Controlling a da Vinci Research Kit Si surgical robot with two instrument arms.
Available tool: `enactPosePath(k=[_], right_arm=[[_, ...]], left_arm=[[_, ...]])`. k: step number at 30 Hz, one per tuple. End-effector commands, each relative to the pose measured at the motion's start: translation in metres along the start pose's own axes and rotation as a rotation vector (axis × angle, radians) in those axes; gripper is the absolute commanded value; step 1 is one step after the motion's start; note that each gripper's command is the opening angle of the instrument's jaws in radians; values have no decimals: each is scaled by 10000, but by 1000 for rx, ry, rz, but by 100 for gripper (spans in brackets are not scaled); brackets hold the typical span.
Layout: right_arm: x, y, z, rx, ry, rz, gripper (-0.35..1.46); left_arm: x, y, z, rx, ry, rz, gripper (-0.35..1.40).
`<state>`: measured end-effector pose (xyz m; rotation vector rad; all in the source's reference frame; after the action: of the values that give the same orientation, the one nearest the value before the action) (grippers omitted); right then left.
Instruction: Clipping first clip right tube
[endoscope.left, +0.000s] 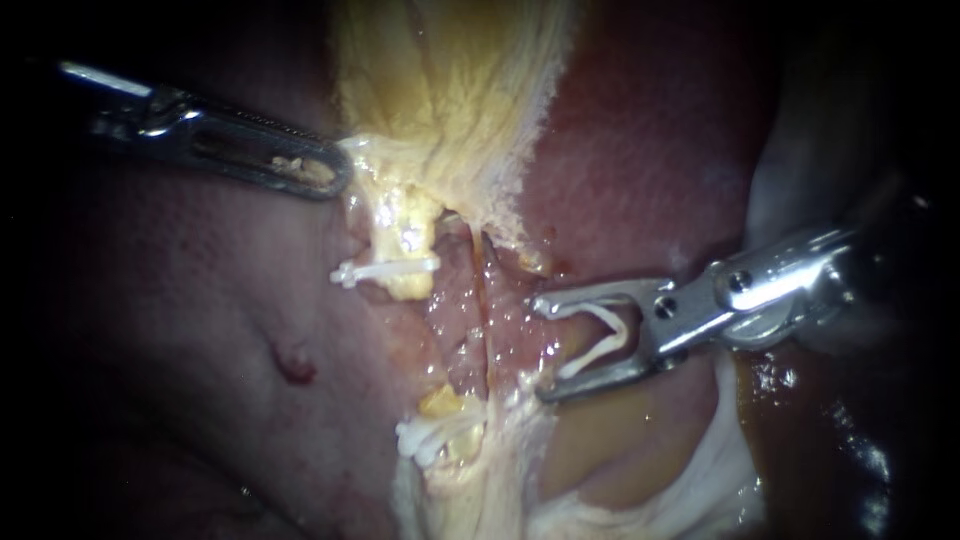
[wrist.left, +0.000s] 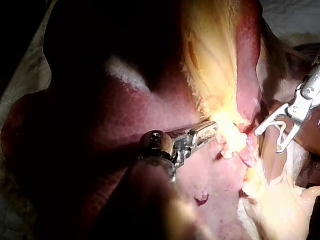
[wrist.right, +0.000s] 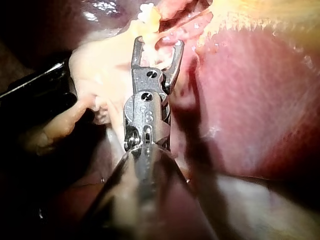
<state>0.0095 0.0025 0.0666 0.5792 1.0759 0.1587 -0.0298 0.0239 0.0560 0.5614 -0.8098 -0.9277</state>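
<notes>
The liver (endoscope.left: 200, 330) filled the field, and the pale gallbladder (endoscope.left: 450, 100) lay across it. The left instrument (endoscope.left: 338, 176) had its end effector pinching the gallbladder's edge. The right instrument (endoscope.left: 540, 348) held its end effector wide, both jaws bearing a V-shaped clip (endoscope.left: 612, 335), just beside the thin right tube (endoscope.left: 483, 300) and not around it. A white clip (endoscope.left: 385, 270) crossed the left tube (endoscope.left: 410, 245).

The left instrument (endoscope.left: 338, 176) comes in from the upper left, its jaws closed on the left edge of the gallbladder (endoscope.left: 450, 100), which lies over the liver (endoscope.left: 200, 330). Below it, the left tube is cut through and the thin right tube runs whole. The left tube (endoscope.left: 410, 235) carries a clip (endoscope.left: 385, 270). The right tube (endoscope.left: 480, 300) lies just left of the right instrument (endoscope.left: 540, 345), whose jaws hold a second clip (endoscope.left: 600, 340) between them.
</notes>
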Motion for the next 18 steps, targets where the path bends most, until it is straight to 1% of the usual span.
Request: enactPosePath(k=[1, 6, 11, 14, 18], right_arm=[[-2, 1, 3, 6, 13, 24, 48], [-14, 6, 19, 32, 44, 93, 48], [-27, 11, 36, 38, 62, 146, 48], [-32, 14, 42, 44, 80, 175, 48], [-37, 18, 45, 50, 86, 199, 48]], left_arm=[[0, 0, 0, 0, 0, 0, -35], [0, 0, 0, 0, 0, 0, -35], [1, 0, 0, 0, 0, 0, -35], [1, 0, 0, 0, 0, 0, -35], [1, 0, 0, 0, 0, 0, -35]])
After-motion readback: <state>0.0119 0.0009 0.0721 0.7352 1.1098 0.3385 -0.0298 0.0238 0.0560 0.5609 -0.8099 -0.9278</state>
